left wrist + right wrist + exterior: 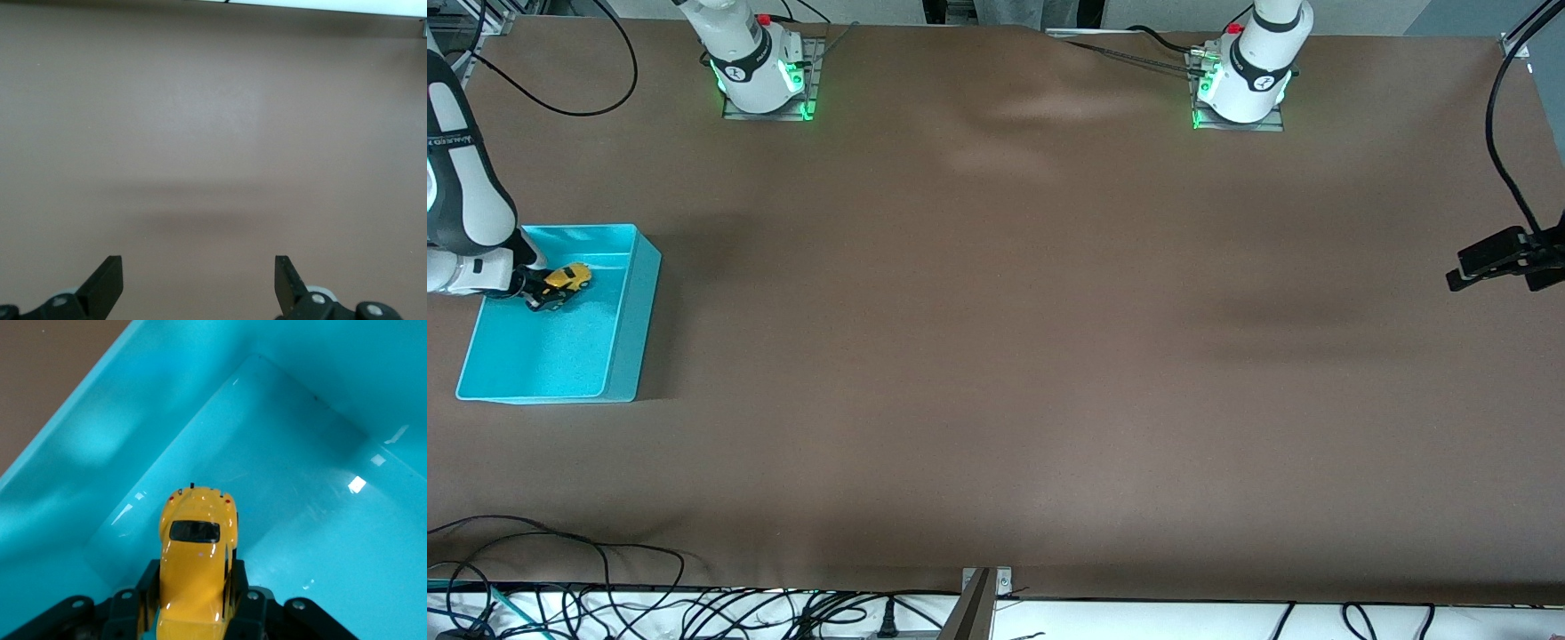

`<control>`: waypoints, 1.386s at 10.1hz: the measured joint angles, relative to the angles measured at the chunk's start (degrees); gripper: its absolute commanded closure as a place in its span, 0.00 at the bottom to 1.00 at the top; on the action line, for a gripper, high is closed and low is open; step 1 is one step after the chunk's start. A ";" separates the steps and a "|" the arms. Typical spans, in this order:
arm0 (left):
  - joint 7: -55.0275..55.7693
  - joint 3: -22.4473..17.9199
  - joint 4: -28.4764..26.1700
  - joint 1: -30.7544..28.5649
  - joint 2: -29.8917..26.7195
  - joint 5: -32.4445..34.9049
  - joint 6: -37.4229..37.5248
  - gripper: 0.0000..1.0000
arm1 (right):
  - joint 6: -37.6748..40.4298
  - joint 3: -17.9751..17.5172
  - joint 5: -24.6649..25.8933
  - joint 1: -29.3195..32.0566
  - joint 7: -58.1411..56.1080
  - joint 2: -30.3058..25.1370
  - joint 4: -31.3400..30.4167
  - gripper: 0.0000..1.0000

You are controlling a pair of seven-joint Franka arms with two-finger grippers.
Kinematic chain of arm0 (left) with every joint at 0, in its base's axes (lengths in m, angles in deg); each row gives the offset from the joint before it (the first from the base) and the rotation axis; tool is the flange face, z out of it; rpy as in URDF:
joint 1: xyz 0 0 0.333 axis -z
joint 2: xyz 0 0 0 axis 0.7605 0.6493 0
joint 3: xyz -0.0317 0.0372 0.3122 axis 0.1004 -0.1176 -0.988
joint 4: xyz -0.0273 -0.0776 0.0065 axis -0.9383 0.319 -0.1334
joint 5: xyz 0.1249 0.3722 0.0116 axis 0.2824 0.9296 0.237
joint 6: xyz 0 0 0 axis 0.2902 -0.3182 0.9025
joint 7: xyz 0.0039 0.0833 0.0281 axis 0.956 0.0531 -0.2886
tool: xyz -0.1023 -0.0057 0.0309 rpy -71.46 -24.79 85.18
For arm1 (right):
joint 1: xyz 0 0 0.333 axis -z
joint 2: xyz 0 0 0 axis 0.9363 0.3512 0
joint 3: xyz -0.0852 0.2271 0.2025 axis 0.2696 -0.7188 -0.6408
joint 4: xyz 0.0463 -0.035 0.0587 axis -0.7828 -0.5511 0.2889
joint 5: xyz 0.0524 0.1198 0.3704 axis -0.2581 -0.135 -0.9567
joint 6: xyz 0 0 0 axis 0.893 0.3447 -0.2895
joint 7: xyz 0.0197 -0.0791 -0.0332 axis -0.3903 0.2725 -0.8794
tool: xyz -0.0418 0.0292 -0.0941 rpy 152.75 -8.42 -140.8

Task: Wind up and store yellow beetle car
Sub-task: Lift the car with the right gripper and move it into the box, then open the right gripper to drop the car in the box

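Note:
The yellow beetle car [567, 282] is held in my right gripper [550, 292], which is shut on its sides over the inside of the turquoise bin [633, 302] at the right arm's end of the table. In the right wrist view the car [197, 560] points out between the fingers [241, 590] above the bin's floor [300, 520], near a corner. My left gripper [1485, 262] is open and empty, raised over bare table at the left arm's end; its fingertips [107, 283] show over brown tabletop.
The brown table [996, 356] spreads between the two arms. Both arm bases [760, 62] stand at the edge farthest from the front camera. Cables [605, 604] lie along the nearest edge.

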State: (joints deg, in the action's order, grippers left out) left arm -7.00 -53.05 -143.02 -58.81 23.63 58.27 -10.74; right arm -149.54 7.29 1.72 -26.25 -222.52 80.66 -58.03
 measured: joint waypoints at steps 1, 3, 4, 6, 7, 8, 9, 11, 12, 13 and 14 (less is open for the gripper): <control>0.00 -0.03 0.00 -0.06 -0.03 0.00 0.00 0.00 | 0.01 -0.04 0.29 0.24 -0.14 0.02 -0.21 1.00; 0.00 0.07 0.00 -0.09 -0.05 0.00 0.00 0.00 | 0.02 -0.03 0.55 1.17 -0.29 0.42 -0.75 1.00; 0.00 0.15 0.00 -0.09 -0.07 0.00 0.00 0.00 | -0.02 -0.02 0.61 1.98 -0.41 0.98 -0.86 0.79; 0.00 0.32 0.00 -0.07 -0.09 0.01 0.02 0.00 | -0.19 -0.05 0.66 3.33 -0.90 1.56 -0.85 0.00; 0.00 0.56 0.00 0.05 -0.10 0.00 0.02 0.00 | -0.18 -0.05 0.66 3.65 -0.86 1.71 -0.86 0.00; 0.00 0.63 0.00 0.21 -0.10 0.00 0.03 0.00 | -0.18 -0.05 0.65 3.83 -0.76 1.91 -0.86 0.00; 0.00 0.63 0.00 0.29 -0.12 0.00 0.06 0.00 | -0.18 -0.12 0.65 3.83 -0.71 1.97 -0.86 0.00; 0.00 0.49 0.00 0.27 -0.14 0.01 0.29 0.00 | -0.35 -1.00 0.64 3.83 2.00 1.56 -0.26 0.00; 0.00 0.48 0.00 0.27 -0.14 0.01 0.36 0.00 | -0.28 -2.07 0.65 3.82 3.79 0.77 0.08 0.00; 0.00 0.52 0.00 0.29 -0.14 0.01 0.38 0.00 | 0.30 -3.61 0.64 3.67 5.70 -0.63 0.23 0.00; 0.00 0.54 0.00 0.29 -0.14 0.01 0.39 0.00 | 1.50 -5.13 0.64 3.32 8.31 -2.26 0.25 0.00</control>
State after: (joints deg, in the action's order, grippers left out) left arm -7.00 -52.51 -143.02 -58.52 23.49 58.28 -10.35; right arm -148.04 2.16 2.36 -22.93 -214.21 78.40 -57.78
